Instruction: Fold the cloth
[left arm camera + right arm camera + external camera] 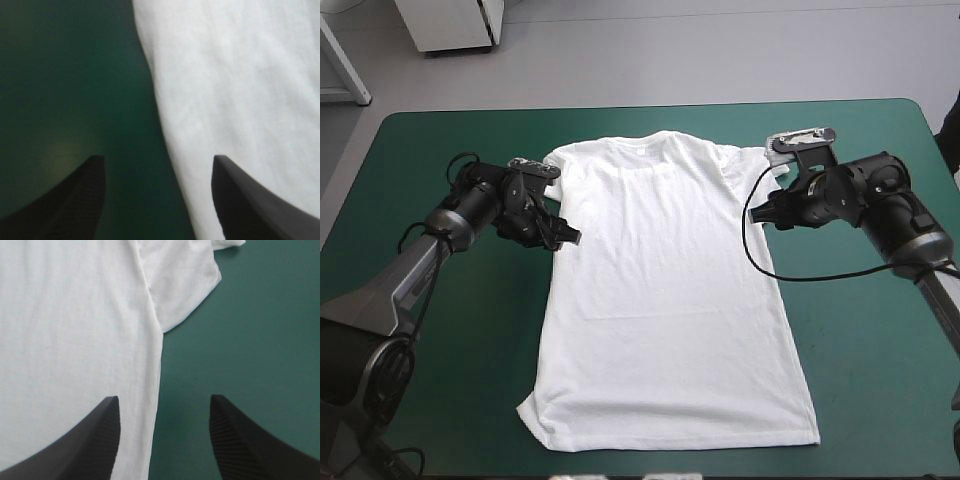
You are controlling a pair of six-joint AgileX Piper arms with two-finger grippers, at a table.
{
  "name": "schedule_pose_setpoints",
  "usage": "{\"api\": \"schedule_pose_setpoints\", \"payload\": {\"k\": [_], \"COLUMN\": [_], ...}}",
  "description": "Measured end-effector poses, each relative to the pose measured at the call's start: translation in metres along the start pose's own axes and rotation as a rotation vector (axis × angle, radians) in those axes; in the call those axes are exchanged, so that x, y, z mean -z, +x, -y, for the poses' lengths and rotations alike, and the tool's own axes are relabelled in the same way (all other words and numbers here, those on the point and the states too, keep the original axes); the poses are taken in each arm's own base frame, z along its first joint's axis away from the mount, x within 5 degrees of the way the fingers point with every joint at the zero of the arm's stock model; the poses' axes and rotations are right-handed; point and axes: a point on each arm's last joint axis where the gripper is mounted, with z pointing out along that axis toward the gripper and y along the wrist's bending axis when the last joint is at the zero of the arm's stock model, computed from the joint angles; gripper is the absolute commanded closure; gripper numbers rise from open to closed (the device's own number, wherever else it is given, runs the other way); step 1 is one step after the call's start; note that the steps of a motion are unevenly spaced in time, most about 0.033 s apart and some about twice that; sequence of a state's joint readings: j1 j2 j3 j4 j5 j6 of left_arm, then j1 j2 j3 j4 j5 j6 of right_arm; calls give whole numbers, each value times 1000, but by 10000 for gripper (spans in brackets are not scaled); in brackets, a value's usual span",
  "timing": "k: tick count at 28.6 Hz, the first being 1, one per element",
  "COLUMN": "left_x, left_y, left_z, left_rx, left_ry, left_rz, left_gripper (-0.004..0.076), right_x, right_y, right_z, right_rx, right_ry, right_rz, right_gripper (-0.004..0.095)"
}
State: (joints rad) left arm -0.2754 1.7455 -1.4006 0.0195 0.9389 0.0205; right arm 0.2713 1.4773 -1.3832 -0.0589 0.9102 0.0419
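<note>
The white T-shirt (665, 290) lies spread flat on the teal-green table, collar toward the far edge and hem toward the near edge. My left gripper (570, 236) hovers at the shirt's left side edge below the sleeve, open; in the left wrist view my left gripper (157, 172) straddles the T-shirt's (240, 100) edge, one finger over cloth, one over the cover. My right gripper (756, 213) sits at the shirt's right side below the right sleeve, open. In the right wrist view my right gripper (164, 412) straddles the T-shirt's (75, 340) side edge, with the sleeve (187, 285) ahead.
Bare teal-green cover (860, 330) lies to the right and left (460, 330) of the shirt. The table's far edge (650, 108) runs just beyond the collar. A white cabinet stands on the floor past the table.
</note>
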Motion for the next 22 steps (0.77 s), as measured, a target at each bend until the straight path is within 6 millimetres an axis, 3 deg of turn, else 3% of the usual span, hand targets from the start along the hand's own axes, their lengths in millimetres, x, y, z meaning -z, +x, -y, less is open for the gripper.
{"api": "schedule_pose_setpoints", "payload": {"k": [6,12,17,21,22], "left_x": [-39,-62,-66,-68,-69], "left_y": [-5,-6,-8,-10,-11], "left_z": [3,5,6,7,8], "left_rx": [15,29,20,15,20], "left_ry": [28,46,63,80,86], "left_rz": [-19,-49,-55,-41,-37], "left_gripper": [272,314,500,722,731], "right_x": [-9,-14,-14,-16,-23], "right_y": [-6,-6,-6,-4,-3], "right_z": [0,0,1,3,4], "right_rx": [12,23,32,47,47], "right_ry": [0,12,23,43,54], "right_rz": [-4,-14,-14,-38,-64], "right_gripper": [395,395,397,397,397]}}
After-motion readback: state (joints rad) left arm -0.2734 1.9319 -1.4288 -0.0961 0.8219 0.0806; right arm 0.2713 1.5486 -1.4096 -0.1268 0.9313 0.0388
